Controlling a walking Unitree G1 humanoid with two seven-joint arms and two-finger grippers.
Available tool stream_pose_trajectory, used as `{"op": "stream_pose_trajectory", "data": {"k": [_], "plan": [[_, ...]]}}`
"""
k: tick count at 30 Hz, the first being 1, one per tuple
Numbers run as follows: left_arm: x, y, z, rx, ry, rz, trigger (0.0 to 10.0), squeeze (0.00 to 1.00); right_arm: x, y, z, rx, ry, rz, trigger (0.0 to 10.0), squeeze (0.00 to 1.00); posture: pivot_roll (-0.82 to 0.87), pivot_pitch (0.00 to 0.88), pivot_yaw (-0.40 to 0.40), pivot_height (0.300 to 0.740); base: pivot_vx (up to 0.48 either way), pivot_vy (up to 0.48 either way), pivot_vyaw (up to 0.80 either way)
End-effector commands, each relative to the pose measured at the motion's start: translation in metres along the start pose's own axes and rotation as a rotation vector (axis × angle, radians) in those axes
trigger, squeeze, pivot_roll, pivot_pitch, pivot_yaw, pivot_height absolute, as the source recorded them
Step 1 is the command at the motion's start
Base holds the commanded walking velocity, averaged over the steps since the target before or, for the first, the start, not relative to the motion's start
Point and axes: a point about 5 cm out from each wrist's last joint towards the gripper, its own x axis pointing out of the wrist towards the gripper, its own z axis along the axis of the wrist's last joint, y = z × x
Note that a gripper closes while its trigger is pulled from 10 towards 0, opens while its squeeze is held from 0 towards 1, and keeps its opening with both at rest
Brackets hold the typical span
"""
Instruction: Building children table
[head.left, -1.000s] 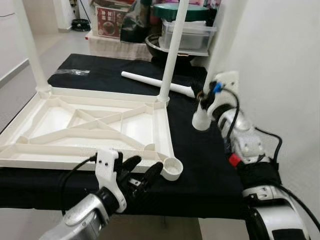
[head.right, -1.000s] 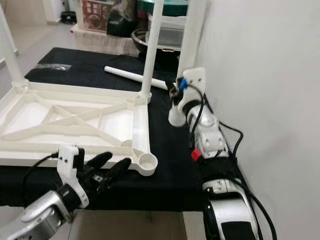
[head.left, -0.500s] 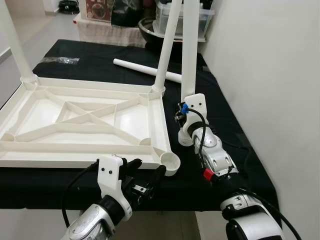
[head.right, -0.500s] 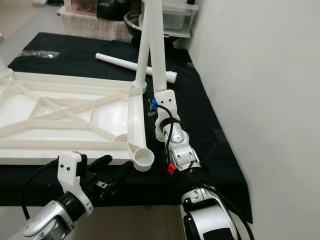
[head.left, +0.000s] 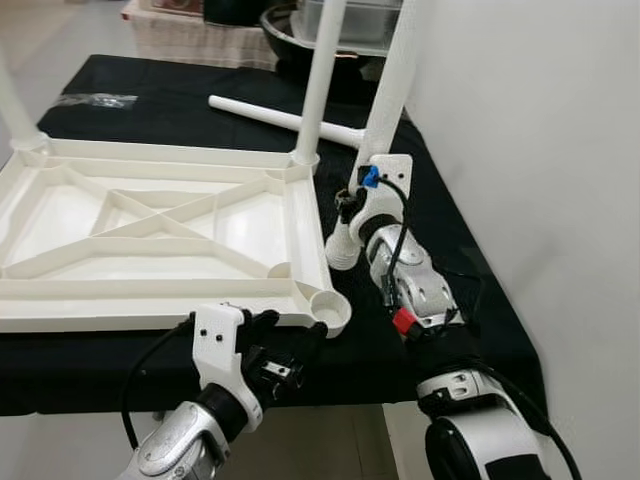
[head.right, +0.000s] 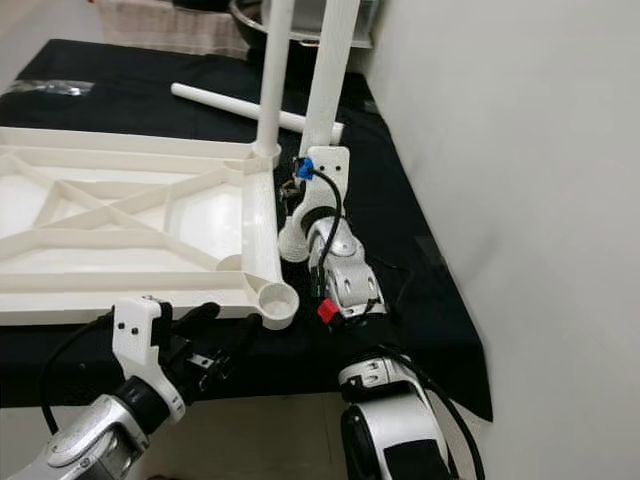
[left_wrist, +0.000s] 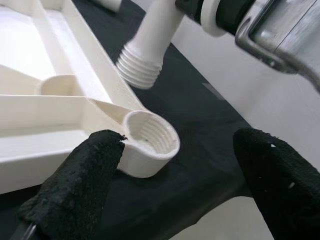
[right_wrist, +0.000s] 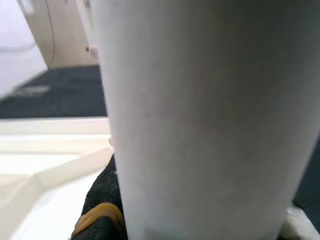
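White tabletop (head.left: 160, 225) with white ribs, white legs (head.left: 395, 75) and a white threaded socket (left_wrist: 150, 142); black cloth (head.left: 440, 230) under them; silver arms with black fingers (left_wrist: 75, 185), a blue clip (head.left: 370, 179) and a red tag (head.left: 404, 321); pale wall (head.left: 540, 150)

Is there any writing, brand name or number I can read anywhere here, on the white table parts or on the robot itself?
None can be read.
White tabletop: plain, no text.
Table leg held in the right end effector: plain.
Left end effector, by the empty corner socket: no label.
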Motion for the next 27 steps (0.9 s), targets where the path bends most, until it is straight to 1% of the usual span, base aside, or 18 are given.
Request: {"op": "stream_pose_trajectory", "data": {"k": [1,4,5,6,11,13,14,16,17,18,19,20,22,23,24,25,26,27], "plan": [[-0.002,-0.001,-0.003,-0.008,0.007,0.012,10.0,0.00,0.000,0.020,0.003,0.083,-0.004,0.087,10.0,0.00,0.06,0.164,-0.164,0.740,0.000,0.000,0.00],[-0.002,0.000,-0.003,-0.006,0.008,0.015,10.0,0.00,-0.001,0.028,0.004,0.126,-0.002,0.112,10.0,0.00,0.06,0.168,-0.165,0.740,0.000,0.000,0.00],[-0.002,0.000,-0.003,-0.006,0.008,0.015,10.0,0.00,-0.001,0.028,0.004,0.126,-0.002,0.112,10.0,0.00,0.06,0.168,-0.165,0.740,0.000,0.000,0.00],[-0.002,0.001,-0.003,0.001,0.008,0.020,10.0,0.00,-0.002,0.033,0.005,0.169,0.002,0.130,10.0,0.00,0.06,0.168,-0.165,0.740,0.000,0.000,0.00],[-0.002,0.002,-0.003,0.005,0.006,0.024,10.0,0.00,-0.005,0.037,0.005,0.169,0.003,0.150,10.0,0.00,0.06,0.165,-0.165,0.740,0.000,0.000,0.00],[-0.003,0.001,-0.003,0.010,0.007,0.023,10.0,0.00,-0.005,0.024,0.023,0.173,-0.104,0.199,10.0,0.00,0.06,0.161,-0.167,0.740,0.000,0.000,0.00],[-0.003,0.000,-0.003,0.011,0.007,0.023,10.0,0.00,-0.005,0.020,0.029,0.175,-0.133,0.213,10.0,0.00,0.06,0.161,-0.167,0.740,0.000,0.000,0.00],[-0.005,-0.001,-0.003,0.015,0.008,0.023,10.0,0.00,-0.005,0.002,0.041,0.121,-0.184,0.236,10.0,0.00,0.07,0.160,-0.169,0.740,0.000,0.000,0.00],[-0.005,-0.001,-0.003,0.015,0.008,0.023,10.0,0.00,-0.005,0.002,0.041,0.121,-0.184,0.236,10.0,0.00,0.07,0.160,-0.169,0.740,0.000,0.000,0.00],[-0.006,-0.001,-0.003,0.018,0.008,0.023,10.0,0.00,-0.005,-0.005,0.045,0.101,-0.196,0.240,10.0,0.00,0.07,0.160,-0.169,0.740,0.000,0.000,0.00],[-0.007,-0.002,-0.003,0.021,0.010,0.021,10.0,0.00,-0.007,-0.018,0.049,0.077,-0.203,0.260,10.0,0.00,0.07,0.159,-0.170,0.740,0.000,0.000,0.00],[-0.007,-0.002,-0.003,0.021,0.010,0.021,10.0,0.00,-0.007,-0.018,0.049,0.077,-0.203,0.260,10.0,0.00,0.07,0.159,-0.170,0.740,0.000,0.000,0.00],[-0.010,-0.002,-0.003,0.053,0.011,0.029,10.0,0.00,-0.015,-0.035,0.052,-0.007,-0.190,0.327,10.0,0.00,0.06,0.158,-0.167,0.740,0.000,0.000,0.00],[-0.010,-0.002,-0.003,0.053,0.011,0.029,10.0,0.00,-0.015,-0.035,0.052,-0.007,-0.190,0.327,10.0,0.00,0.06,0.158,-0.167,0.740,0.000,0.000,0.00],[-0.011,-0.002,-0.003,0.083,0.013,0.039,10.0,0.00,-0.021,-0.044,0.050,-0.029,-0.165,0.360,10.0,0.00,0.07,0.156,-0.165,0.740,0.000,0.000,0.00],[-0.011,-0.002,-0.003,0.083,0.013,0.039,10.0,0.00,-0.021,-0.044,0.050,-0.029,-0.165,0.360,10.0,0.00,0.07,0.156,-0.165,0.740,0.000,0.000,0.00],[-0.013,-0.002,-0.004,0.103,0.019,0.042,10.0,0.00,-0.026,-0.051,0.047,-0.072,-0.147,0.369,10.0,0.00,0.07,0.156,-0.165,0.740,0.000,0.000,0.80],[-0.013,-0.002,-0.004,0.103,0.019,0.042,10.0,0.00,-0.026,-0.051,0.047,-0.072,-0.147,0.369,10.0,0.00,0.07,0.156,-0.165,0.740,0.000,0.000,0.80]]}}
